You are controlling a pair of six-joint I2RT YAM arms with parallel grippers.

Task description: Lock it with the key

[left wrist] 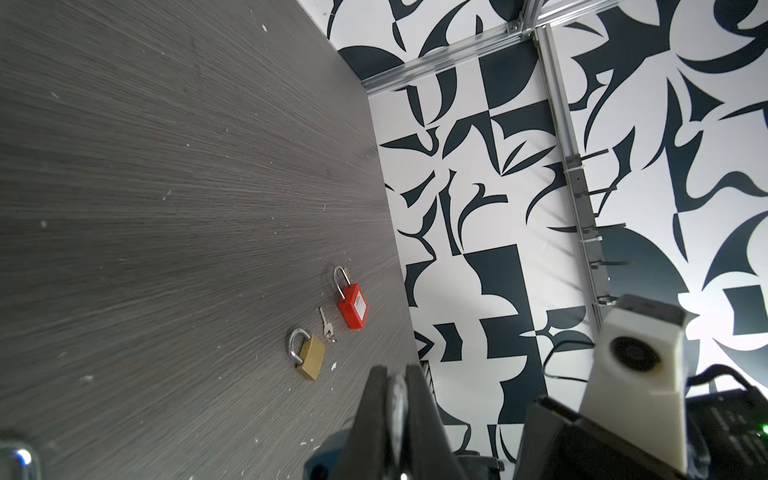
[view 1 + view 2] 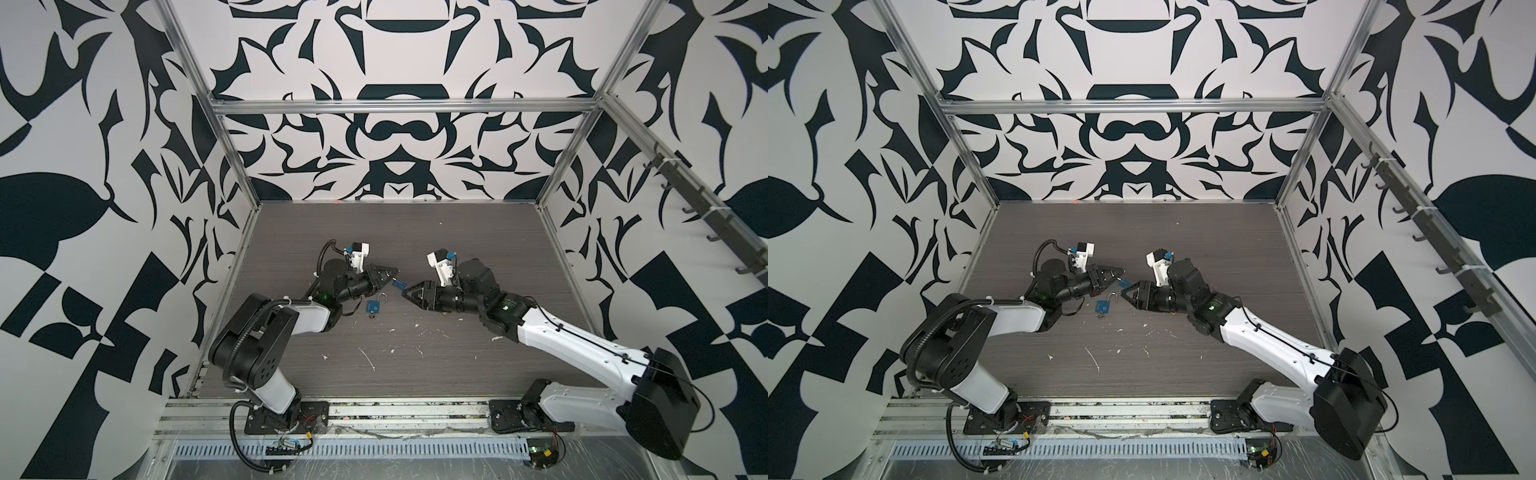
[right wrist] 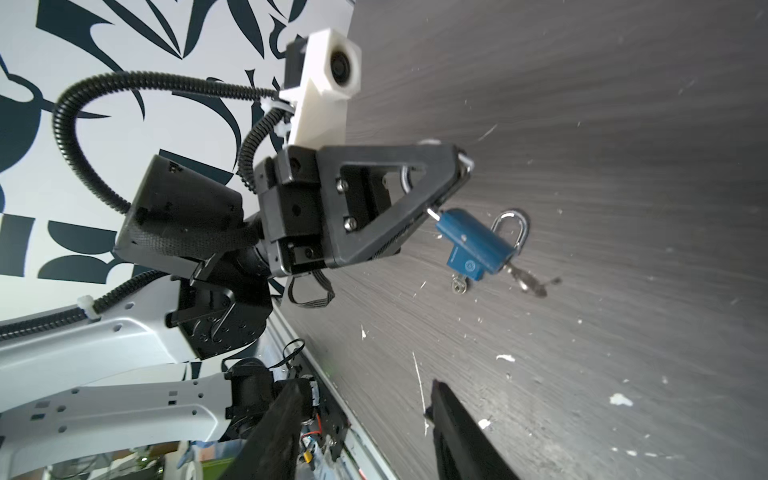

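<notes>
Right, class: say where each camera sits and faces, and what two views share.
Top views: high behind the arms, looking down at the table; left arm, right arm show.
Left wrist: on the left arm, looking past its shut left hand to a red padlock.
Right wrist: on the right arm, looking past its open right hand at the blue padlock in the left hand.
Shared: that padlock shows in both top views.

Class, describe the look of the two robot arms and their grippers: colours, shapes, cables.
Both arms have white shells with black joints. The left arm carries a ribbed black hose; the right arm a thin black cable. Black triangular fingers.
</notes>
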